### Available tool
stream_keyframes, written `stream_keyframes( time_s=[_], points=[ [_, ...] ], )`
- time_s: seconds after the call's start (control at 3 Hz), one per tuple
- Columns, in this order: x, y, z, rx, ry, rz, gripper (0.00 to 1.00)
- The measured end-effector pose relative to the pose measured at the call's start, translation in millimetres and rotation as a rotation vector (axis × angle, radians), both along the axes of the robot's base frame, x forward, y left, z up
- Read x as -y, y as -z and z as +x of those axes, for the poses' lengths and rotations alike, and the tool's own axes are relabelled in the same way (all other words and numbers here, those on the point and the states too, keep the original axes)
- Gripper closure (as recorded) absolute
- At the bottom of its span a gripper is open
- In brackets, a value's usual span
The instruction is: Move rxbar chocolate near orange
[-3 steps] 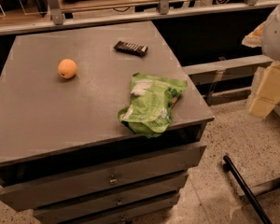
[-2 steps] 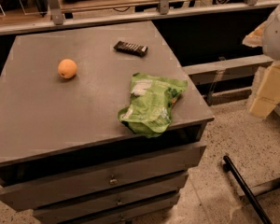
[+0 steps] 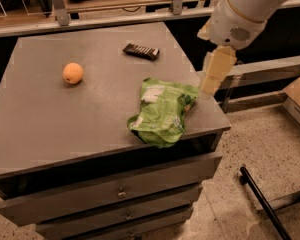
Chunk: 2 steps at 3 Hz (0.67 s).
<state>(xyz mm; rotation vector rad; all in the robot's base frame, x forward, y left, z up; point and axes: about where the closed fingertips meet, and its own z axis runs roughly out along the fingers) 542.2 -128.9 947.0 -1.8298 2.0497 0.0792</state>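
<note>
Gripper over table right edge, state unclear; green bag beside; rxbar chocolate, orange apart.

On the cabinet top, the orange sits to the left. The rxbar chocolate lies well apart from it, toward the back right. The snack bag sprawls front right, overhanging the edge above the drawers. The gripper hangs at the right edge, just beside the bag.
</note>
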Motion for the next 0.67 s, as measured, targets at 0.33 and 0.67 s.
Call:
stream_keyframes(
  time_s=[0.33,0.67],
  points=[
    [-64.5,16.4,74.2,-0.001,-0.067,0.084,0.0],
    [-118.9,34.3,136.4,-0.025,-0.068,0.151,0.0]
  ],
)
